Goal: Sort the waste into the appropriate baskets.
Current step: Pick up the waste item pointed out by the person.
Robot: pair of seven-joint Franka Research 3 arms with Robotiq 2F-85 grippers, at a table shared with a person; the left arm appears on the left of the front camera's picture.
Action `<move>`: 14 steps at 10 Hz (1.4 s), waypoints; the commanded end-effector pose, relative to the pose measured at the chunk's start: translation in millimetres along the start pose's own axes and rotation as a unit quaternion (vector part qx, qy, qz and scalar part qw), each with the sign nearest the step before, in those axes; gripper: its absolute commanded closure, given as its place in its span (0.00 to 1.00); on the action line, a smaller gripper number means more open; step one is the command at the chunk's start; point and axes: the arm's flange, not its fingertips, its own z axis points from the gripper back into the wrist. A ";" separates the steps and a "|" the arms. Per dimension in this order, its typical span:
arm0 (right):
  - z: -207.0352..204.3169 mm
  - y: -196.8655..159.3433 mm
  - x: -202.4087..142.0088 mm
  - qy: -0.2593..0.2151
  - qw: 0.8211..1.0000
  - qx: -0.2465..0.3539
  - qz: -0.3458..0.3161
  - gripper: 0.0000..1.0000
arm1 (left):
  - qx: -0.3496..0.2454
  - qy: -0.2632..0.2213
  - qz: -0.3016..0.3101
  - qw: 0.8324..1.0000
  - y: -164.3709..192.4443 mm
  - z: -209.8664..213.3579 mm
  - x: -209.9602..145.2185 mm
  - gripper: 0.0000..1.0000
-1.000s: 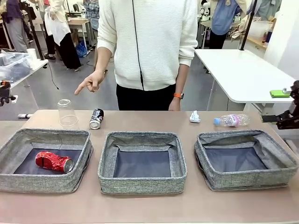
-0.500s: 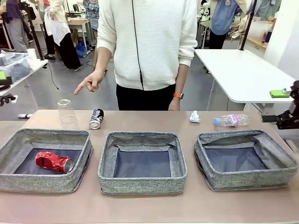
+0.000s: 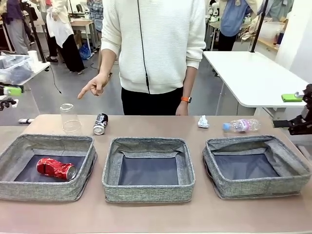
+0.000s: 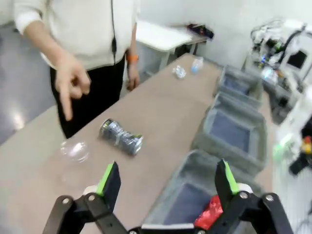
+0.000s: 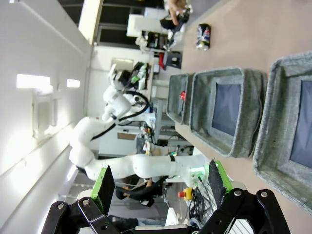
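Note:
Three grey baskets stand in a row: left (image 3: 44, 190), middle (image 3: 148, 192), right (image 3: 258, 187). A crushed red can (image 3: 56, 168) lies in the left one. Behind them on the table are a clear cup (image 3: 70, 118), a black-and-silver can (image 3: 100, 124), a paper wad (image 3: 203, 122) and a bottle (image 3: 242, 126). My left gripper (image 3: 10, 90) hangs open at the far left edge, high over the left basket (image 4: 195, 161), with the can (image 4: 121, 137) and cup (image 4: 74, 150) beyond its open jaws (image 4: 167, 180). My right gripper (image 3: 296, 111) is open off the table's right end, empty (image 5: 161, 183).
A person in a white top stands at the far side, one hand (image 3: 95, 87) pointing down toward the cup and can. A white table (image 3: 253, 78) stands behind on the right. Bare tabletop runs in front of the baskets.
My left gripper has shifted and turned at the far left edge, its green pad now lower. The waste, the baskets and the right gripper have stayed put.

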 end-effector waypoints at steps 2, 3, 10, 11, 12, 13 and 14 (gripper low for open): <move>0.8 2.8 0.8 -0.001 1.000 0.007 0.001 0.00 | -0.034 0.033 -0.067 0.997 93.6 -10.4 -28.5 0.00; 0.8 2.8 0.8 -0.001 1.000 0.007 0.001 0.00 | -0.020 0.053 -0.067 0.996 111.2 -20.8 -33.5 0.00; 0.8 2.8 0.8 -0.001 1.000 0.007 0.001 0.00 | -0.050 0.077 -0.127 0.988 143.3 -65.6 -71.9 0.00; 0.8 2.8 0.8 -0.001 1.000 0.007 0.001 0.00 | -0.051 0.079 -0.137 0.986 154.2 -72.8 -76.1 0.00; 0.8 2.8 0.8 -0.001 1.000 0.007 0.001 0.00 | -0.051 0.087 -0.150 0.984 159.4 -83.8 -78.8 0.00; 0.8 2.8 0.8 -0.001 1.000 0.007 0.001 0.00 | -0.063 0.094 -0.162 0.980 159.1 -95.9 -79.8 0.00; 0.8 2.8 0.8 -0.001 1.000 0.007 0.001 0.00 | -0.067 0.101 -0.169 0.978 159.1 -107.4 -80.3 0.00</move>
